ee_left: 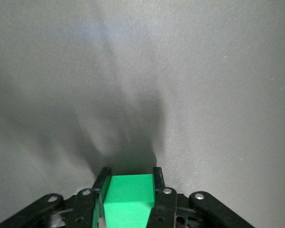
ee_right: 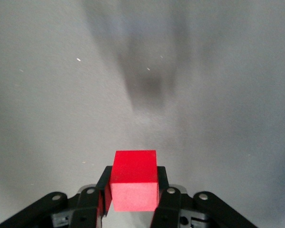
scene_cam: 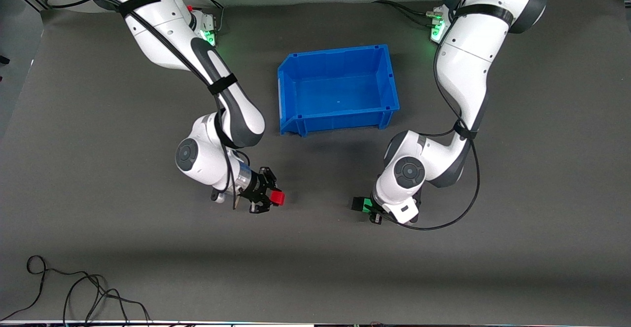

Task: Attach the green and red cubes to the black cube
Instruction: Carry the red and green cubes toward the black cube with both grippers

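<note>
Red and green are what we see first: the small bright red solid cube [scene_cam: 278, 198] sits clamped between the black fingers of the right gripper [scene_cam: 268, 199] in the lower middle of the front frame, and the small bright green solid cube [scene_cam: 365, 204] is pinched the same way by the left gripper [scene_cam: 363, 205] a little further toward the frame's right. We see both held over the dark grey matte tabletop [scene_cam: 315, 268]. Above them, at the frame's centre, stands the open blue plastic bin [scene_cam: 338, 120].
</note>
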